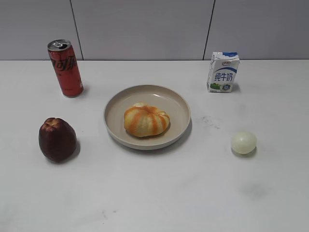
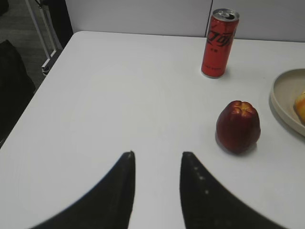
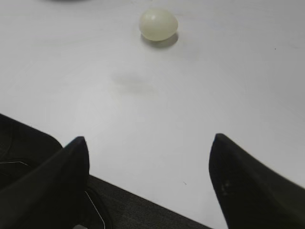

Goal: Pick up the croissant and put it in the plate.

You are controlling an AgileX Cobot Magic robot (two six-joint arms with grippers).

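Croissant (image 1: 146, 120) already sits in the plate (image 1: 179, 102), well ahead of my empty, spread right claw (image 3: 148, 148); it looks light, soft, best pinched gently across its ridged flanks.

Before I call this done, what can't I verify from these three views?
- Croissant underside: hidden against the plate, exterior view.
- Plate in left wrist view: cut off by the right edge.
- Milk carton small print: too small, exterior view.
- Both grippers: outside the exterior view.
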